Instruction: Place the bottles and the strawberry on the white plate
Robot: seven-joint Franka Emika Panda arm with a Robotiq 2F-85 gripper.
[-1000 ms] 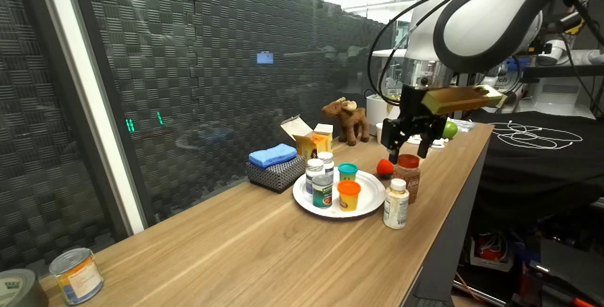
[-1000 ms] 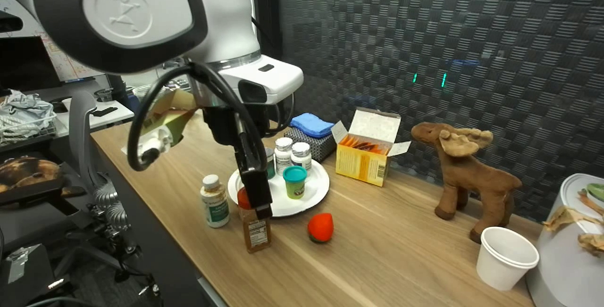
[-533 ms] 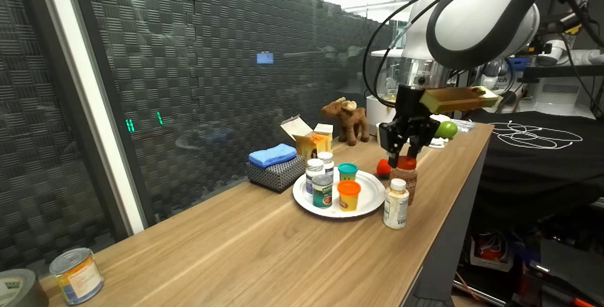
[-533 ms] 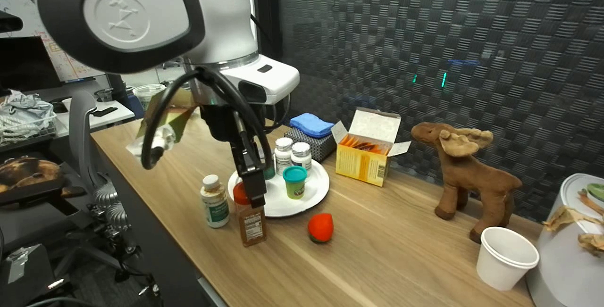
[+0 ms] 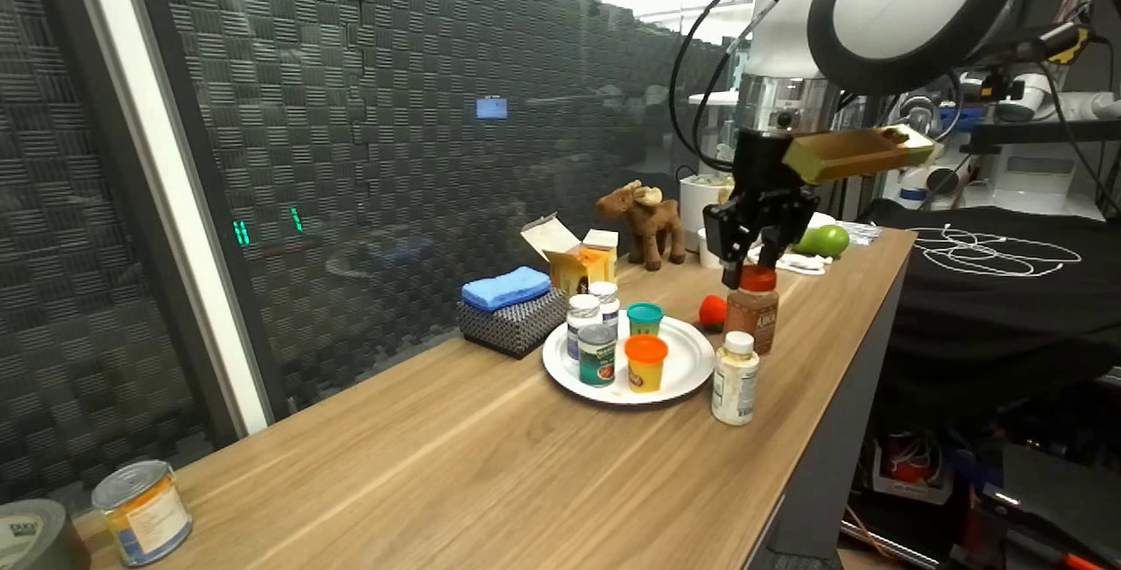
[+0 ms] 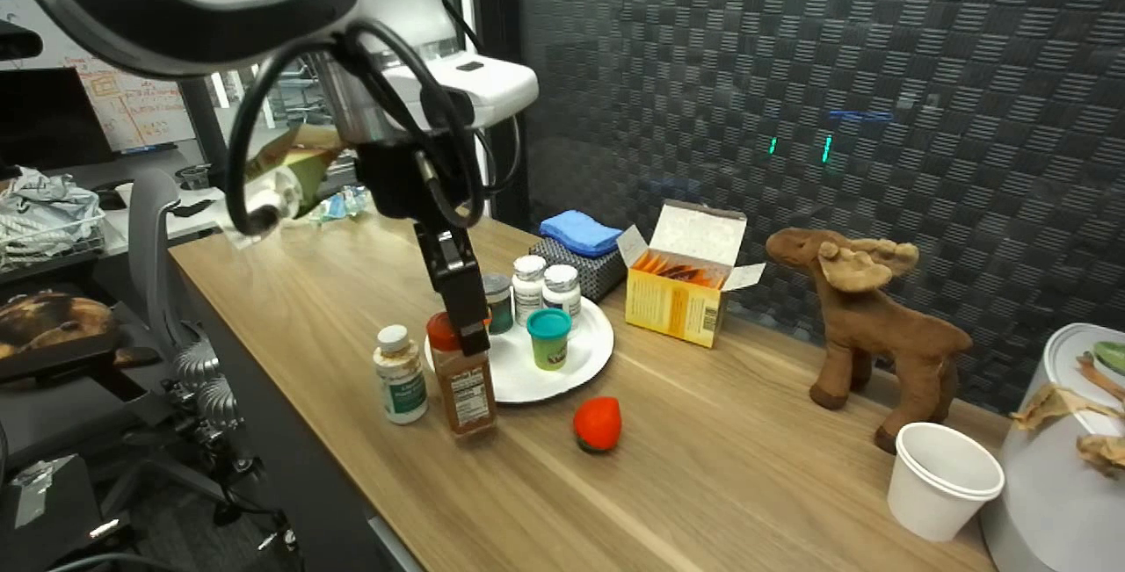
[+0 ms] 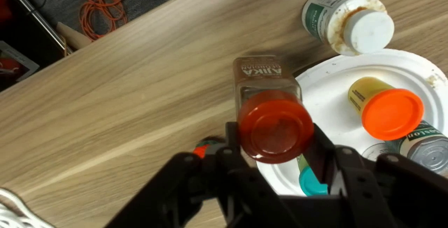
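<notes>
A gripper (image 7: 274, 131), fingers (image 6: 461, 300) tight on the cap (image 7: 278, 126), holds a red-topped bottle (image 6: 466, 392) beside a white plate (image 6: 591, 345) carrying two white bottles (image 6: 527, 298), while a strawberry (image 6: 598, 423) and another white bottle (image 6: 402, 383) sit on the table (image 6: 703, 484).

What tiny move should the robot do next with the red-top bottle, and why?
Probably lift the red-capped bottle a bit higher, straight up. The gripper is closed on its cap, but the bottle looks low, and it's beside the white plate, not over it. Going sideways now might bump the plate or the white-capped bottle close by.
</notes>
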